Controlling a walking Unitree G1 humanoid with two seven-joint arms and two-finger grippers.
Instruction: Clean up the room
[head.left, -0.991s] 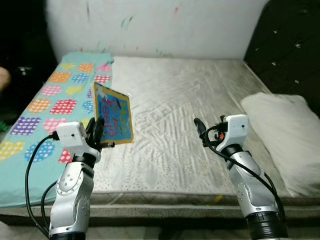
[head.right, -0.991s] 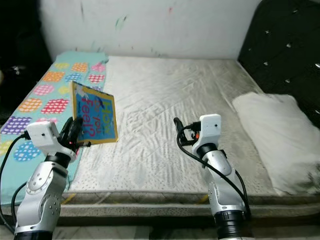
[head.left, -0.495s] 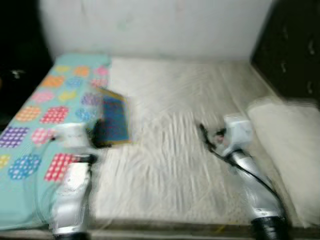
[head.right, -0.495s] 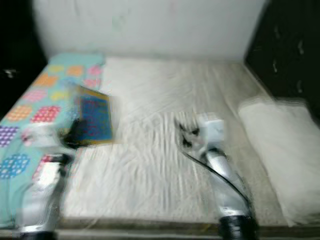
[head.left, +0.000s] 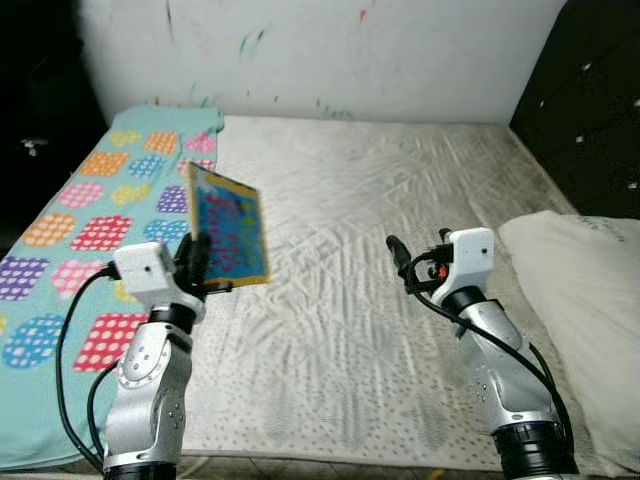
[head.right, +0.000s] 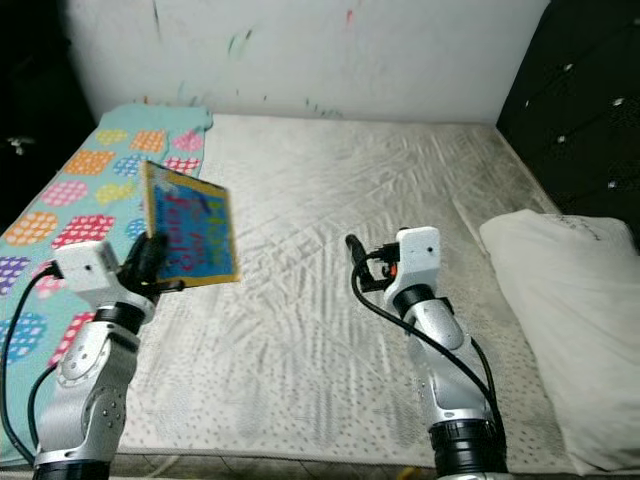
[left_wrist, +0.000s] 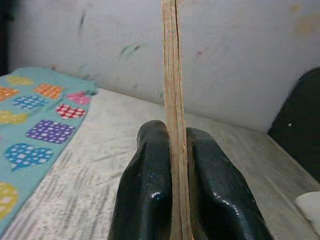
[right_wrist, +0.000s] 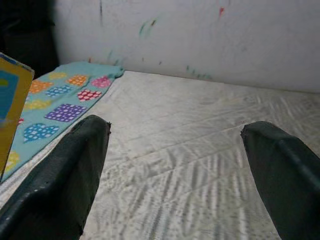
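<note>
A thin picture book (head.left: 228, 224) with a blue cover and yellow border is held upright above the left side of the bed. My left gripper (head.left: 198, 268) is shut on its lower edge; in the left wrist view both fingers (left_wrist: 150, 185) press the book's edge (left_wrist: 173, 100) between them. Over the middle of the bare mattress (head.left: 360, 210), my right gripper (head.left: 397, 252) hovers open with nothing in it; its fingers (right_wrist: 65, 175) stand wide apart in the right wrist view.
A turquoise blanket (head.left: 90, 210) with coloured hearts covers the bed's left side. A white pillow (head.left: 590, 300) lies at the right edge. A dark headboard (head.left: 585, 90) rises at the far right, and a marked white wall (head.left: 330, 50) stands behind the bed.
The camera has shifted, so the bed sits lower and closer in view. The book stays held in my left gripper; the right gripper stays open.
</note>
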